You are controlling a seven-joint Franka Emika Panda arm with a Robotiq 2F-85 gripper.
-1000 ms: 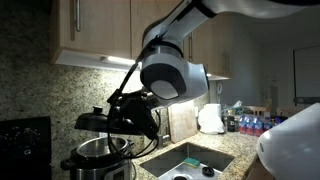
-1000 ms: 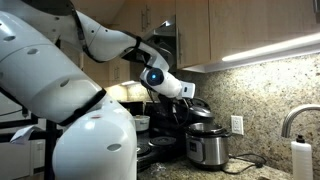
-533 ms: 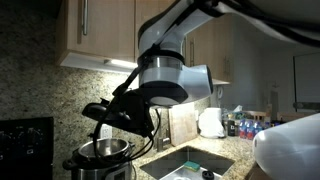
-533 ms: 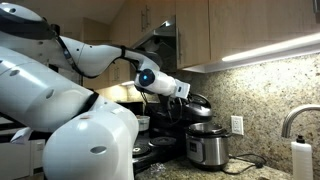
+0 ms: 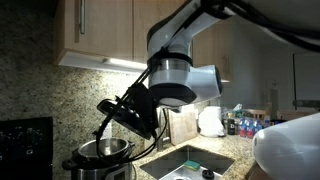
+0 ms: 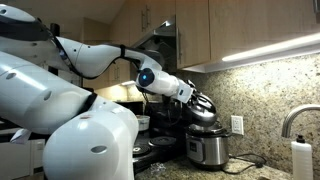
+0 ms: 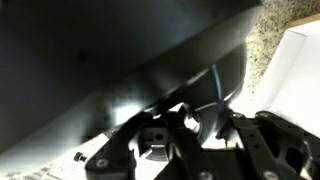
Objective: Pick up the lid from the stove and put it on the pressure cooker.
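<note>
I have the claw (image 5: 138, 112) pressed together on the lid (image 5: 122, 117), pinching it by its top, and the lid hangs in the air clear of everything. In both exterior views it is steeply tilted, not level. It sits above the cooker (image 5: 101, 160), apart from the open rim, and slightly to the right of the pot's middle.

The cooker stands uncovered on the counter (image 6: 254, 172), against the granite wall. The stove (image 5: 24, 140) is to its left and the sink (image 5: 190, 160) to its right, nearer me.

In an exterior view from the other side, the lid (image 6: 204, 104) is again above the cooker (image 6: 208, 150), with the claw (image 6: 193, 97) on its left side.

The wrist view is dim. The black lid (image 7: 110, 70) fills most of it and the claw (image 7: 185, 140) linkage shows along the bottom. I think the claw is gripping the raised handle, but the contact is too dark to make out.
</note>
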